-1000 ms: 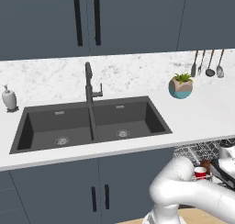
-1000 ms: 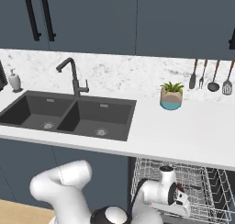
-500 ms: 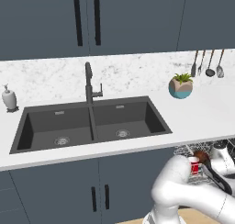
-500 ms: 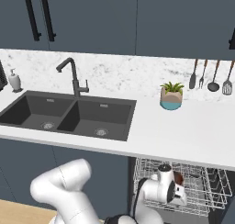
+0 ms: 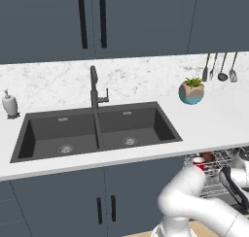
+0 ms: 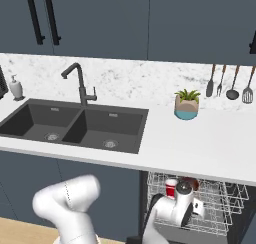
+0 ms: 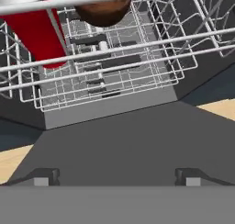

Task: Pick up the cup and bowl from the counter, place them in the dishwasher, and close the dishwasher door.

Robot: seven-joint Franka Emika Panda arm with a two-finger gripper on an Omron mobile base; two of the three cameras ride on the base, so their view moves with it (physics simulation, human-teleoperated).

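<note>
Hand view shows you the claw spread wide over the dishwasher door, holding nothing; upper left of the frame, cup and bowl sit in the rack.

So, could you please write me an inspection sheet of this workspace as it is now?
Surface: long plain white counter, with a dark double sink set in.
Job's things: small red cup with white band and small dark brown bowl sit side by side in the silvery wire rack of the dishwasher; its flat dark door lies open.
Clutter: beige-and-teal plant pot, white soap dispenser.
Tool: open, empty, low over the door, its fingertips apart.
Cables: nothing seen.
Surroundings: dark faucet, hanging utensils, blue-grey cabinets.
</note>
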